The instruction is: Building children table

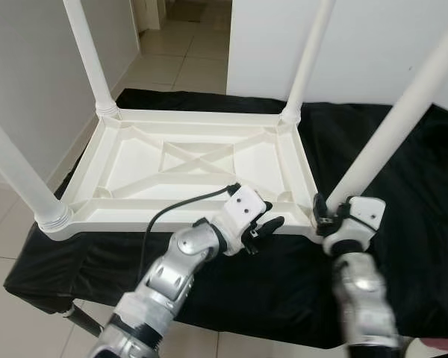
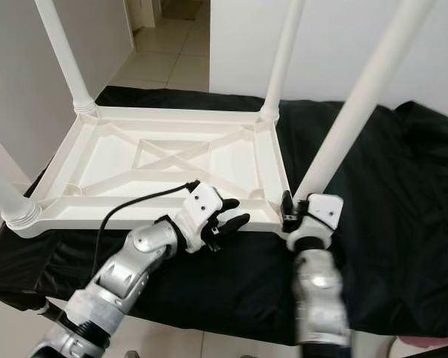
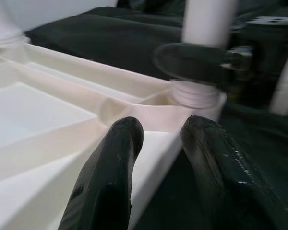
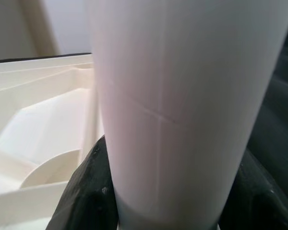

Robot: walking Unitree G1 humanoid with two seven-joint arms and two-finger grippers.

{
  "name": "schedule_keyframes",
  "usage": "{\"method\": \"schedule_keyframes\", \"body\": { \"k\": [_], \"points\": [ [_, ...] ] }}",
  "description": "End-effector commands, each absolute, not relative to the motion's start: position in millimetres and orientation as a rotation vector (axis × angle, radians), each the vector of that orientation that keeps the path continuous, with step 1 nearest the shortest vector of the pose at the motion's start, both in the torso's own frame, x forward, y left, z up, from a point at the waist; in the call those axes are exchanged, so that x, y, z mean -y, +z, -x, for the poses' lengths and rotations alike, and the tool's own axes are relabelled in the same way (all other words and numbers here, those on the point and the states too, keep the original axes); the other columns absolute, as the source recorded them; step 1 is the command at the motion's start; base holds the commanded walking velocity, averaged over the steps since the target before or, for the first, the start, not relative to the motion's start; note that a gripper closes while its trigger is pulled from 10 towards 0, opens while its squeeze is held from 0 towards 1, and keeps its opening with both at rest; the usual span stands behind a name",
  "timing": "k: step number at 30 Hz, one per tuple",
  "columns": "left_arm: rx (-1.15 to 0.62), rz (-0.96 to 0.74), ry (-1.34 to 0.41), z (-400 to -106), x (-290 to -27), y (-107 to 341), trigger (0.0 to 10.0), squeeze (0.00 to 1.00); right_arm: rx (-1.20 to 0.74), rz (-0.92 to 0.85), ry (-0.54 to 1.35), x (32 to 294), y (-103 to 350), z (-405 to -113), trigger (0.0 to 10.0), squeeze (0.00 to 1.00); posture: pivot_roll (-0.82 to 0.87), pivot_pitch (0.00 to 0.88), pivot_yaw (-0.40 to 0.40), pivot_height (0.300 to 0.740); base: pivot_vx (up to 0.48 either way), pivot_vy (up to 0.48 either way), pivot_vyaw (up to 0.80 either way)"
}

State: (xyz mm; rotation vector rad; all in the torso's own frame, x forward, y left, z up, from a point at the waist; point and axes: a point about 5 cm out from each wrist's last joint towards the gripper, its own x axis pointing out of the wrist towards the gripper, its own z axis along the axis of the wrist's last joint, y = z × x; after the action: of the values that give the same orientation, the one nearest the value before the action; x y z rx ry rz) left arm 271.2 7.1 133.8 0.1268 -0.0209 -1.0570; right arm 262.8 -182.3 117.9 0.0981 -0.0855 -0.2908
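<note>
Four legs stand up; my right gripper (image 2: 297,212) clamps the near-right leg (image 1: 388,142), left gripper (image 1: 260,227) spread at the tabletop (image 1: 134,203) rim. A crooked twist could cross-thread it.

You see a cream-white moulded plastic tabletop (image 1: 187,160) with four plain white round plastic legs (image 1: 392,127), all on a black cloth cover (image 1: 403,186). Both silver jointed arms end in glossy black fingers (image 3: 110,177) with white wrist housings (image 1: 245,203). Around it lie pale beige floor tiles (image 1: 187,45) and white walls (image 1: 358,45).
</note>
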Motion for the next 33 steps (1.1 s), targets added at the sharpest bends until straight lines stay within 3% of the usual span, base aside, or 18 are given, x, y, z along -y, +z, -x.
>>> {"method": "schedule_keyframes", "body": {
  "k": [1, 6, 11, 12, 19, 27, 28, 29, 30, 33],
  "points": [
    [0.003, -0.109, -0.939, -276, -11, 132, 10.0, 0.0, -0.01, -0.13, -0.385, 187, 100, -256, 10.0, 0.0, -0.14, 0.0, -0.025, 0.74, 0.0, 0.0, 0.0],
    [0.008, -0.115, -0.969, -278, -11, 133, 10.0, 0.0, 0.014, -0.108, -0.249, 177, 106, -264, 10.0, 0.0, -0.13, 0.0, -0.035, 0.74, 0.0, 0.0, 0.0],
    [0.001, -0.105, -0.957, -282, -16, 134, 10.0, 0.0, 0.023, -0.09, -0.26, 175, 110, -264, 10.0, 0.0, -0.13, 0.0, -0.034, 0.74, 0.0, 0.0, 0.0],
    [0.005, -0.102, -0.95, -283, -17, 135, 10.0, 0.0, 0.035, -0.091, -0.259, 175, 111, -265, 10.0, 1.0, -0.12, 0.0, -0.039, 0.74, 0.0, 0.0, 0.0],
    [0.034, -0.118, -0.95, -282, -19, 140, 10.0, 0.0, 0.084, -0.049, -0.197, 180, 119, -266, 10.0, 1.0, -0.1, 0.0, -0.054, 0.74, 0.0, 0.0, 0.0],
    [0.05, -0.128, -0.965, -287, -20, 142, 10.0, 0.0, 0.104, -0.053, -0.163, 185, 118, -266, 10.0, 1.0, -0.11, 0.0, -0.017, 0.74, 0.0, 0.0, 0.0],
    [0.051, -0.129, -0.972, -289, -20, 143, 10.0, 0.0, 0.106, -0.058, -0.125, 182, 117, -265, 10.0, 0.65, -0.11, 0.0, -0.001, 0.74, 0.0, 0.0, 0.0],
    [0.051, -0.129, -0.972, -289, -20, 143, 10.0, 0.0, 0.106, -0.058, -0.125, 182, 117, -265, 10.0, 0.65, -0.11, 0.0, -0.001, 0.74, 0.0, 0.0, 0.0],
    [0.053, -0.135, -0.989, -289, -21, 144, 10.0, 0.0, 0.107, -0.052, -0.099, 182, 116, -265, 10.0, 0.0, -0.12, 0.0, 0.005, 0.74, 0.0, 0.0, 0.0],
    [0.059, -0.155, -1.015, -290, -22, 145, 10.0, 0.0, 0.108, -0.044, -0.039, 183, 115, -263, 10.0, 0.0, -0.12, 0.0, 0.021, 0.74, 0.0, 0.0, 0.0]
  ]
}}
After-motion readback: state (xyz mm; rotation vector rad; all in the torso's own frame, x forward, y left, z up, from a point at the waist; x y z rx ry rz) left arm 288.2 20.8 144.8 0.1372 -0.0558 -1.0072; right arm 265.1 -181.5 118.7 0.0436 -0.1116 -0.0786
